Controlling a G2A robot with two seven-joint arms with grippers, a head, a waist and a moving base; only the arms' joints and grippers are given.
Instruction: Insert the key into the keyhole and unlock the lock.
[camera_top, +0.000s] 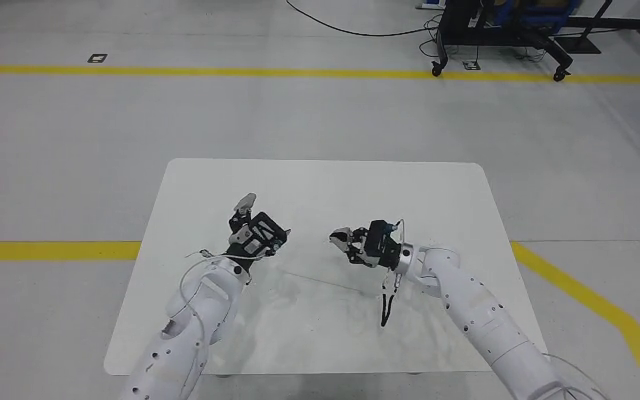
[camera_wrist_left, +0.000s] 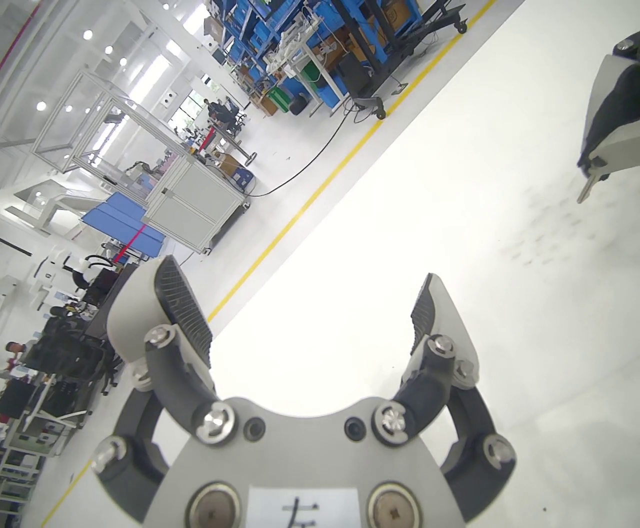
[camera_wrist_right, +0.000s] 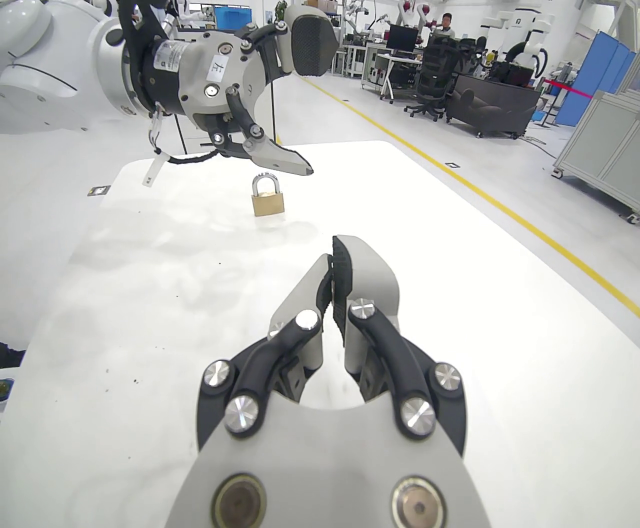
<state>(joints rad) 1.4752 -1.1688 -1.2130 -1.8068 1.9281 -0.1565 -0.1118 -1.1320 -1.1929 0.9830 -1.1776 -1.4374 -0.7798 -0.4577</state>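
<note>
While the right gripper (camera_wrist_right: 334, 280) is pinching the key (camera_wrist_left: 586, 189), blade sticking out, the left gripper (camera_wrist_left: 300, 272) is hanging wide open near the brass padlock (camera_wrist_right: 268, 199), which is standing upright and unheld on the table (camera_wrist_right: 475, 310). Risk: padlock tipping or sliding under insertion push, key twisting in the grip.

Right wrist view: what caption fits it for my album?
The right pincer, shut on the key, faces a brass padlock standing on the white table near the open left pincer.
</note>
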